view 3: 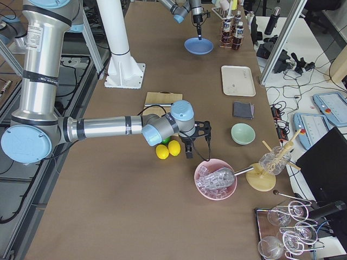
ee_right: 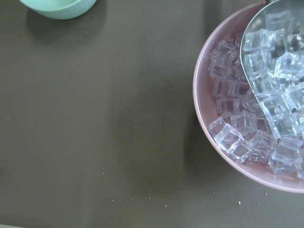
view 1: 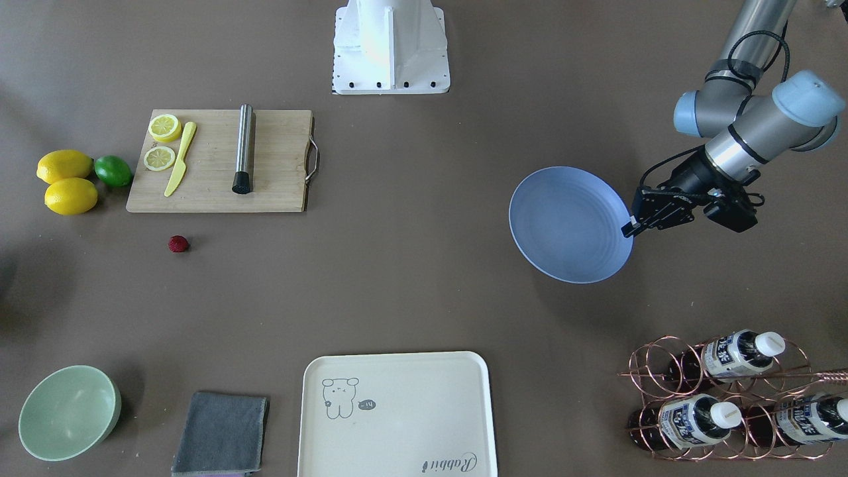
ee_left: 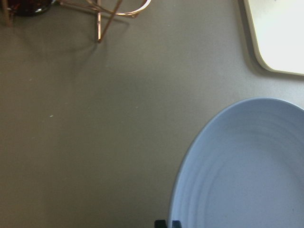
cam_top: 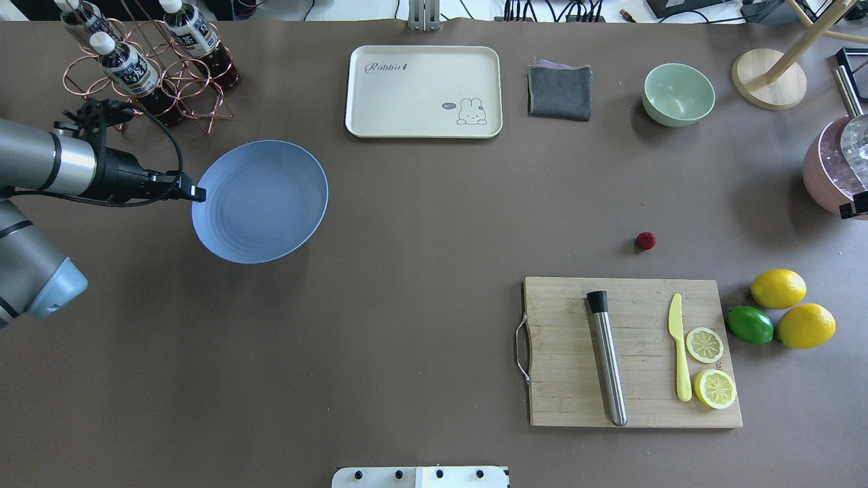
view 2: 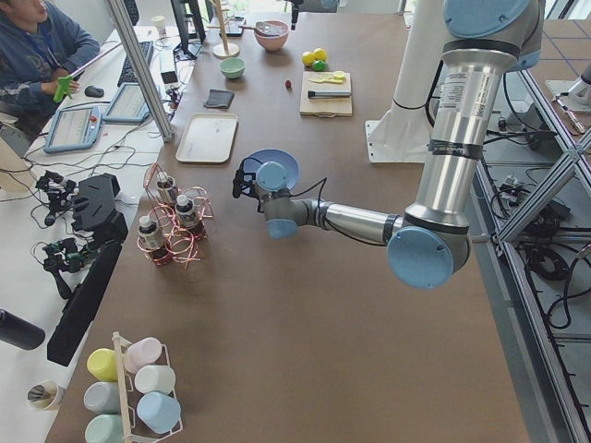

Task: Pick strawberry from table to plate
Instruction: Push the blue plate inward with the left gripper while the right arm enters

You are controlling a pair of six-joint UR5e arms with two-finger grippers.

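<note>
The strawberry (view 1: 177, 244) (cam_top: 645, 240), small and dark red, lies on the brown table (cam_top: 420, 285) just beyond the cutting board, far from both grippers. On the opposite side of the table is the blue plate (view 1: 566, 222) (cam_top: 261, 200). My left gripper (view 1: 628, 228) (cam_top: 198, 194) is shut on its rim, and the left wrist view shows the rim (ee_left: 190, 190) right at the fingertips. My right gripper (view 3: 188, 150) hovers beside a pink bowl of ice. Only a black sliver of it shows at the overhead view's right edge, but it is wide open.
A wooden cutting board (cam_top: 563, 393) holds a steel muddler (cam_top: 608, 359), a yellow knife and lemon slices. Two lemons and a lime (cam_top: 749, 324) lie beside it. A cream tray (cam_top: 424, 91), grey cloth (cam_top: 559, 91), green bowl (cam_top: 678, 93), pink ice bowl (ee_right: 209, 123) and bottle rack (cam_top: 135, 68) line the far edge.
</note>
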